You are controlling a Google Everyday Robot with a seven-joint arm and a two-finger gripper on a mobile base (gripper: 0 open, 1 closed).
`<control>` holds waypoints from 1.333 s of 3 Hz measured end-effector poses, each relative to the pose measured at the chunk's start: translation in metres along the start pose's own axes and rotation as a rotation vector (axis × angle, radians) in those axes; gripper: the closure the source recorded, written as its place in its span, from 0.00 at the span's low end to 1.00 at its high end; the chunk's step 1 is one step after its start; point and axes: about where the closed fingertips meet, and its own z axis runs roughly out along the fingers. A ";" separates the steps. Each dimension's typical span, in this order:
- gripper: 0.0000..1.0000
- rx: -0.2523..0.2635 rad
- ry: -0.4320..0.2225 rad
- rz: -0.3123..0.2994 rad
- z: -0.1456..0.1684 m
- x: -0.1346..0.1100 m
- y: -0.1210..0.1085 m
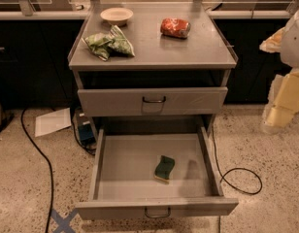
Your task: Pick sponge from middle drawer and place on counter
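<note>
On the floor far left there's a sheet of paper (52, 121) and a black cable (40, 154) snaking toward the bottom edge. The desk (154, 50) is in the middle. A green snack bag (109, 43) sits front left on it, a pale bowl (116, 16) is at the back behind the bag, and a crushed red can (175, 27) is further right. Below that, the top drawer (110, 102) is shut and the middle drawer (125, 166) is pulled out. The sponge (164, 168) lies flat on the drawer floor, a bit right of center, green side up, touching nothing else. 1 more cable (241, 178) loops on the floor right of the drawer. The gripper (283, 101) hangs at the far right edge, well apart from the sponge. It's spread open.
</note>
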 end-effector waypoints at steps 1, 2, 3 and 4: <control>0.00 0.005 -0.010 0.000 0.002 -0.002 0.000; 0.00 -0.034 -0.045 -0.010 0.036 -0.006 0.004; 0.00 -0.089 -0.051 -0.055 0.092 -0.012 0.011; 0.00 -0.136 -0.037 -0.088 0.155 -0.009 0.021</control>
